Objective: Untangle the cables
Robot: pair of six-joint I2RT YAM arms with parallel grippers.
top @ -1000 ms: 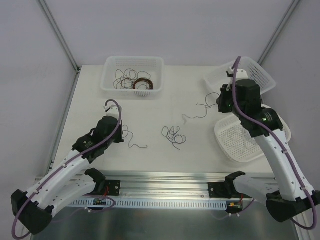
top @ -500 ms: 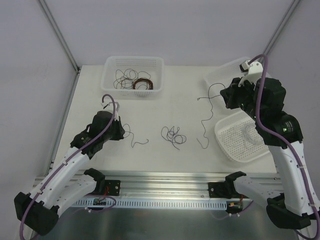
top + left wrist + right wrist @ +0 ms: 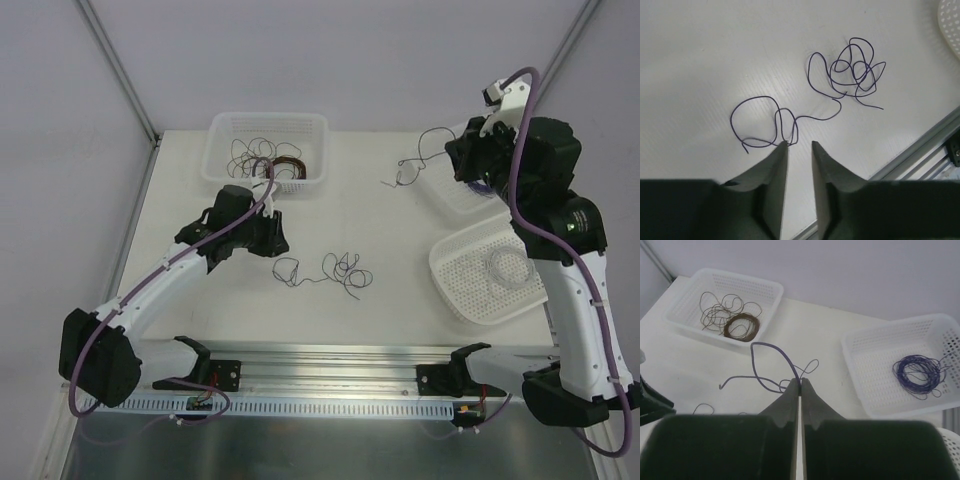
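Separating step in hand: R gripper [image 3: 800, 381] is pinching one purple strand [image 3: 754, 360] tight, holding it up nr the far-right basket [image 3: 890, 327]. L gripper [image 3: 800, 144], fingers narrowly parted & empty, is hovering at a loose strand [image 3: 815, 119] beside the cables [image 3: 852, 70], clumped mid-table. Next, prob. – R dropping its strand in the basket, L closing on the loose one.

Catches only a cropped corner of white perforated plastic basket [image 3: 951, 20], left wrist view. Cannot follow hair-thin purple wire [image 3: 753, 360] into pinched right gripper [image 3: 800, 381]. Loses rectangular white mesh basket [image 3: 445, 195] partly behind right arm [image 3: 560, 210].
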